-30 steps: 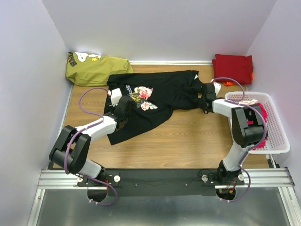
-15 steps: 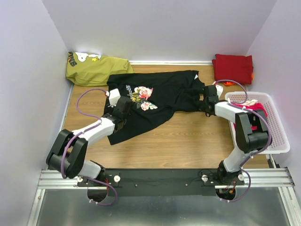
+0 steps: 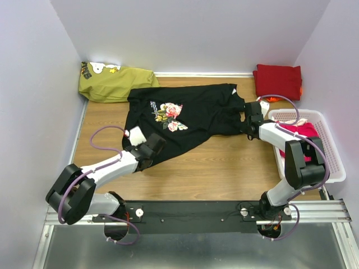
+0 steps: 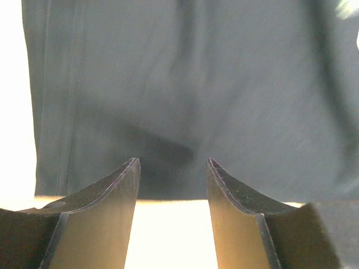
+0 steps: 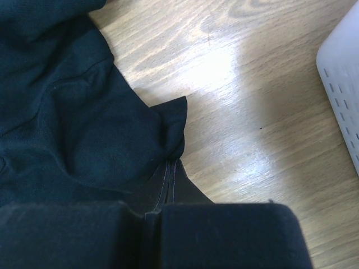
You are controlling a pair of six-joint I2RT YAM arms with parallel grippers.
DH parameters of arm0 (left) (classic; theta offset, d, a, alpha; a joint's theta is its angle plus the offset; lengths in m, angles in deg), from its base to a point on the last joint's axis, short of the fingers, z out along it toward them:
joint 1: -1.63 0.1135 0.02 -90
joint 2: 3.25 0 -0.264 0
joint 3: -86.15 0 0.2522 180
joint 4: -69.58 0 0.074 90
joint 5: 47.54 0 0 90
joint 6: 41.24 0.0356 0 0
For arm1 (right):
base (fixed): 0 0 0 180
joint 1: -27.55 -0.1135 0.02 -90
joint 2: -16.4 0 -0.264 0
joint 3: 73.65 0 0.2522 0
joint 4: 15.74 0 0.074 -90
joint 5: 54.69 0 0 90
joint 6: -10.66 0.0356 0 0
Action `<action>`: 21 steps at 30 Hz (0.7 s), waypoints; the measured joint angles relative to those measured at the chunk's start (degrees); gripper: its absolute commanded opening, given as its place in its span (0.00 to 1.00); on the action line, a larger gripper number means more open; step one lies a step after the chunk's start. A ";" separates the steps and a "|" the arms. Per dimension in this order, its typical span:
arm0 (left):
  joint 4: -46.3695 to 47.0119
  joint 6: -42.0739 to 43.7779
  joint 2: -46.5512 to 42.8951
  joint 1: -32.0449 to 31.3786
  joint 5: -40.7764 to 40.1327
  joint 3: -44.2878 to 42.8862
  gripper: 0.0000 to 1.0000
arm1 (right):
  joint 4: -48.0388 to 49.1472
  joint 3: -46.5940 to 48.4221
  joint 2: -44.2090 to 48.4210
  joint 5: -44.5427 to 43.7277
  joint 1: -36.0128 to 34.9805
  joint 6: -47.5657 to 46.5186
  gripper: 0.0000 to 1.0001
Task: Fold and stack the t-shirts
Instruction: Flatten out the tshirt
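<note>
Top external view: the black t-shirt [image 3: 193, 112] lies spread across the middle of the wooden table [image 3: 224, 162], its flower print [image 3: 170, 115] facing up. The left gripper [image 3: 152, 147] sits low at the shirt's near left edge. In the left wrist view its fingers [image 4: 106, 196] are spread wide, the left gripper [image 4: 173, 162] pointing at the hem with dark cloth just past the tips and nothing caught between them. The right gripper [image 3: 251, 120] is at the shirt's right side, near the white basket [image 3: 331, 162]. In the right wrist view, the right gripper [image 5: 152, 216] has its fingers pressed together on a stitched edge of the black t-shirt [image 5: 67, 129], which bunches up beside it, and a corner of the basket [image 5: 342, 67] shows at the right. A folded dark red t-shirt [image 3: 277, 80] rests in the far right corner, an olive garment [image 3: 115, 83] lies in the far left corner, and pink cloth [image 3: 305, 133] sits in the basket.
</note>
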 measured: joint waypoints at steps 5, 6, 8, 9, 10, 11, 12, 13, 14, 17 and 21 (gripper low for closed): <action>-10.49 -11.63 -2.29 -5.90 -0.46 0.59 0.58 | -0.15 0.00 0.00 0.15 0.00 0.00 0.01; -11.50 -12.92 -3.02 -5.99 -0.61 0.59 0.56 | -0.17 -0.02 0.00 0.17 0.00 0.00 0.01; -14.21 -16.22 -4.74 -6.25 -1.55 0.46 0.56 | -0.17 -0.07 0.00 0.44 0.00 0.00 0.01; -15.39 -17.27 -5.09 -6.25 -2.14 0.22 0.56 | -0.17 -0.15 0.00 0.66 0.00 0.00 0.01; -16.96 -18.45 -4.96 -6.27 -2.89 -0.28 0.56 | -0.17 -0.26 0.02 0.85 0.00 0.00 0.01; -17.94 -18.88 -4.68 -6.29 -3.28 -0.81 0.56 | -0.20 -0.39 0.02 1.09 0.00 -0.02 0.01; -19.69 -20.35 -3.85 -6.32 -4.24 -1.92 0.56 | -0.17 -0.48 0.04 1.22 0.00 -0.02 0.01; -23.21 -22.43 -1.88 -6.32 -5.66 -4.11 0.56 | -0.17 -0.63 0.07 1.38 0.00 -0.02 0.01; -24.59 -23.08 -0.90 -6.32 -6.36 -5.27 0.56 | -0.22 -0.72 0.09 1.53 0.00 -0.02 0.01; -29.75 -26.62 5.44 -6.32 -8.72 -10.14 0.56 | -0.22 -0.74 0.24 1.66 0.00 0.00 0.01; -33.70 -29.22 9.81 -6.32 -9.18 -10.60 0.57 | -0.20 -0.74 0.66 1.68 0.00 0.00 0.01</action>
